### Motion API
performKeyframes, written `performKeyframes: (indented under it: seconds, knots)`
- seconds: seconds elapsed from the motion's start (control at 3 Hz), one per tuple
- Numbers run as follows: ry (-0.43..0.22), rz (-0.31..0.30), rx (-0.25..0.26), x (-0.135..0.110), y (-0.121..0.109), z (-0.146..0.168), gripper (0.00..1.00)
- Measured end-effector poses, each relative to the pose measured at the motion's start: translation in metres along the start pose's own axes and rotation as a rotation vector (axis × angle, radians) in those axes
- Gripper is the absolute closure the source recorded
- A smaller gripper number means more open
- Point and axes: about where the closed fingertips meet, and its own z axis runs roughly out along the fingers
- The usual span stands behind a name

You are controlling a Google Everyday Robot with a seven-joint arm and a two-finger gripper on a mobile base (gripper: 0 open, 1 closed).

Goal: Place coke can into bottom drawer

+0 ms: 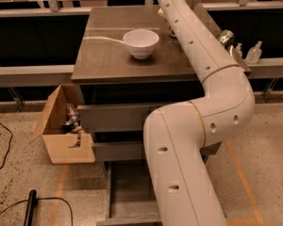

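Note:
The bottom drawer (pixel 128 192) stands pulled open at the foot of the grey cabinet, a shallow grey tray whose visible part holds nothing. My white arm (pixel 198 65) rises in front of the cabinet and reaches back over its top (pixel 104 55) to the upper edge of the picture. The gripper is low over the far part of the cabinet top, mostly hidden behind the arm. No coke can shows; a small dark thing (pixel 171 31) peeks from behind the arm on the cabinet top, and I cannot tell what it is.
A white bowl (pixel 140 42) sits on the cabinet top. A green can (pixel 225 36) lies at its right edge, with clear bottles (pixel 253 52) beyond. An open cardboard box (pixel 61 131) stands on the floor at the left. A black cable (pixel 29 206) lies at front left.

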Motion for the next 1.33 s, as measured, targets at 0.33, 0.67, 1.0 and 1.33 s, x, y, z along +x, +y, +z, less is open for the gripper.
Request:
performKeyframes:
  seconds: [0.33,0.67,1.0,1.33]
  knots:
    - [0.024,-0.011,-0.013,-0.0010,-0.0012,0.0062,0.01]
    - [0.038,-0.017,-0.014,-0.0013,-0.0036,0.0093,0.23]
    - [0.038,-0.017,-0.018,-0.0024,-0.0038,0.0097,0.47]
    - [0.030,-0.018,-0.029,-0.0050,-0.0019,0.0094,0.70]
